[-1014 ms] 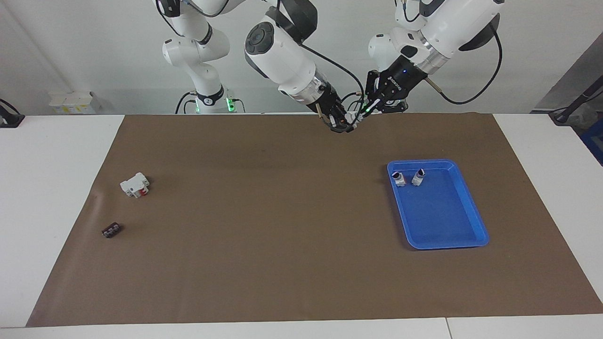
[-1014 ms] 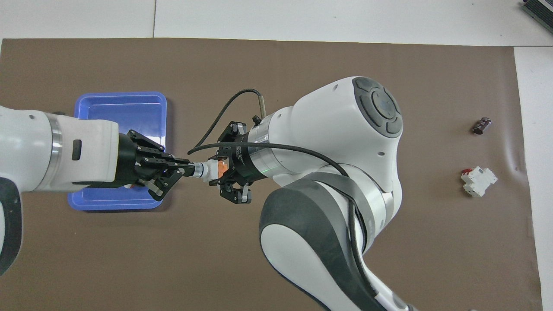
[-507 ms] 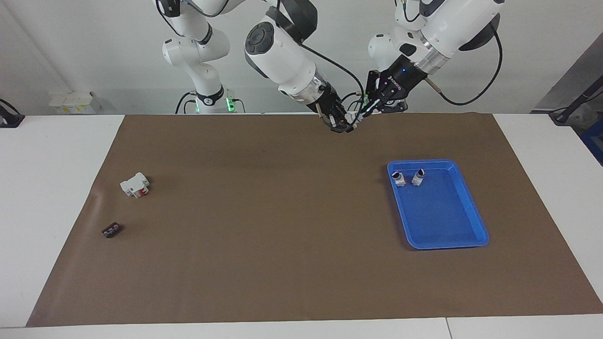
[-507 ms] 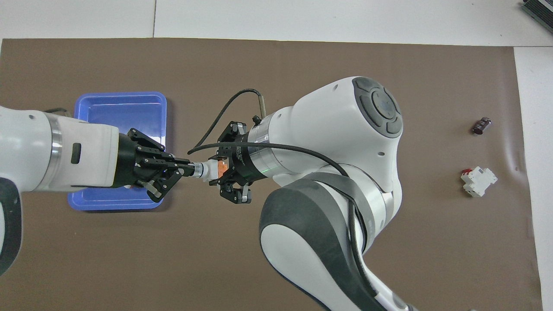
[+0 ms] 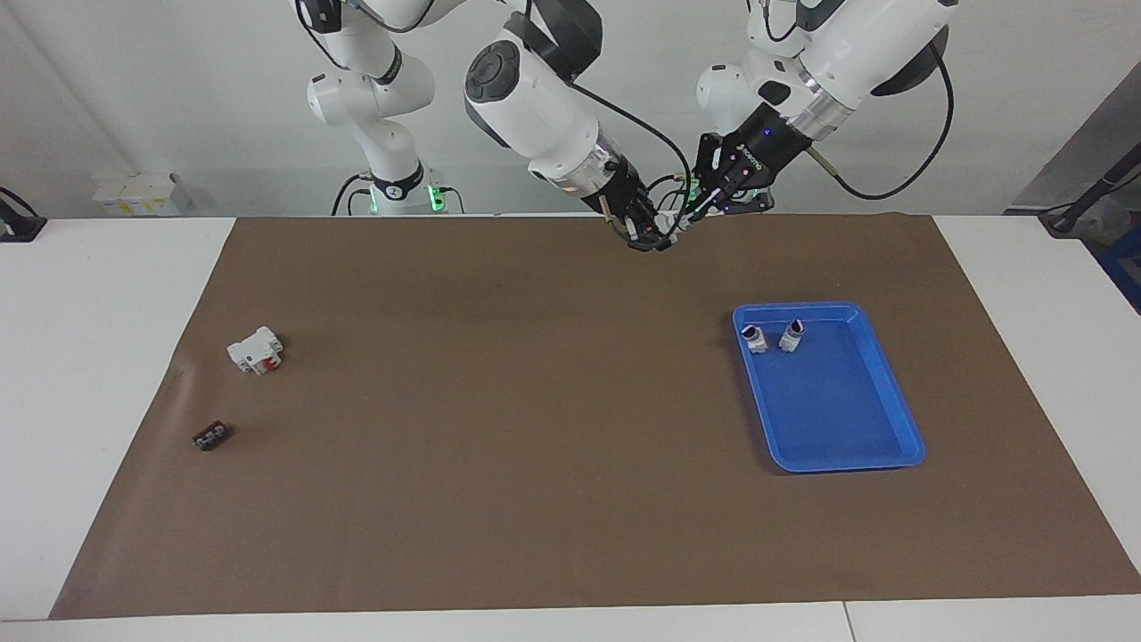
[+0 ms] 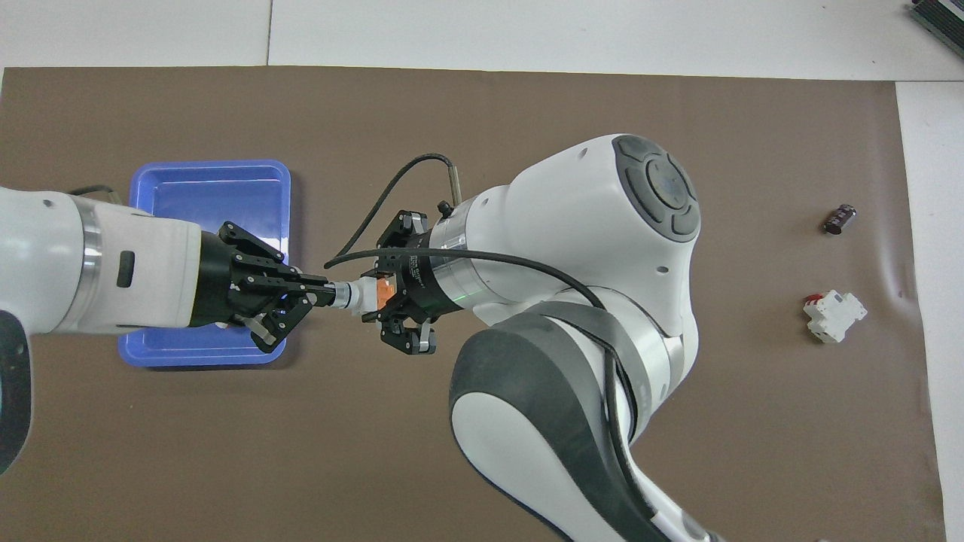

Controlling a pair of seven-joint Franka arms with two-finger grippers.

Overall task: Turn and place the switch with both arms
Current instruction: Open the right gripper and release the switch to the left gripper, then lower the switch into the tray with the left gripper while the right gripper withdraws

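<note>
The switch (image 6: 364, 293) hangs in the air over the brown mat (image 6: 482, 113), beside the blue tray (image 6: 211, 188). It is small and white, with an orange patch at one end. My left gripper (image 6: 327, 293) is shut on its knob end. My right gripper (image 6: 382, 293) is closed around the orange end, with its outer links splayed. In the facing view the switch (image 5: 666, 227) shows as a white speck between the left gripper (image 5: 686, 217) and the right gripper (image 5: 649, 239), well above the mat.
The blue tray (image 5: 838, 428) holds two small switches (image 5: 754, 338) (image 5: 791, 336) at its end nearer the robots. Toward the right arm's end lie a white block with a red part (image 5: 256, 349) and a small black piece (image 5: 210, 436).
Both grippers, with the switch between them, have drifted slightly toward the left arm's end of the table. The hold at both ends looks the same.
</note>
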